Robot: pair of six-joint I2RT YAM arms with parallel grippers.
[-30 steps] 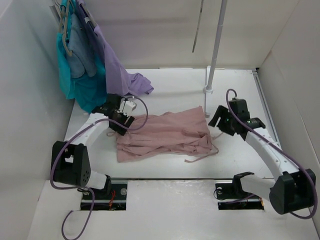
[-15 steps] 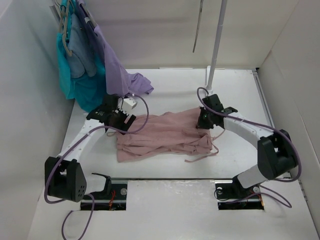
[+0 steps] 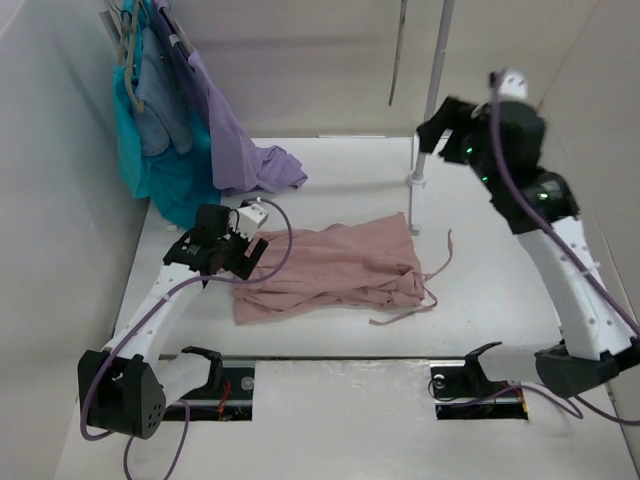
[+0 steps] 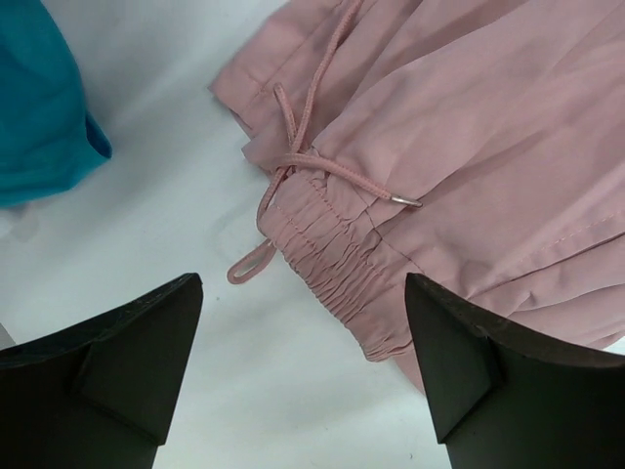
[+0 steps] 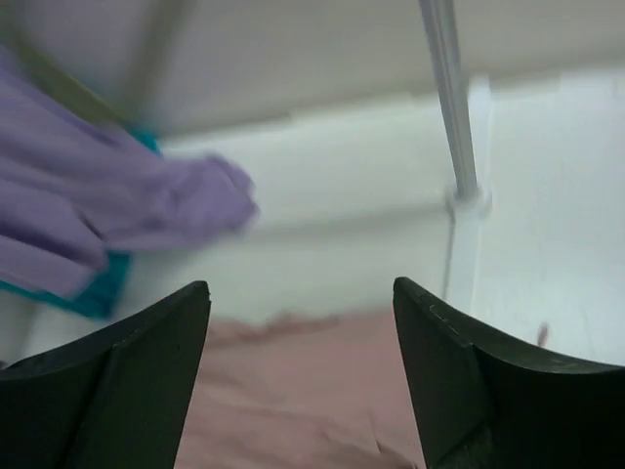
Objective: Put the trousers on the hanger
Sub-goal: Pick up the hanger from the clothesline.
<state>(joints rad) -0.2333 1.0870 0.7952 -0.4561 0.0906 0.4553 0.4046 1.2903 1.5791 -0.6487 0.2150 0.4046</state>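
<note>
My white table (image 3: pixel 345 195) bears the dusty-pink trousers (image 3: pixel 330 268), crumpled flat at centre, a drawstring (image 3: pixel 445 250) trailing right. The lilac garment (image 3: pixel 272 170) touches down far left; a pole base (image 3: pixel 417 180) stands behind.

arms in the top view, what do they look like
The left arm and right arm have white links, black joint housings and a looping purple cable each. The fingers are black wedges. Small green lights dot the right wrist.
</note>
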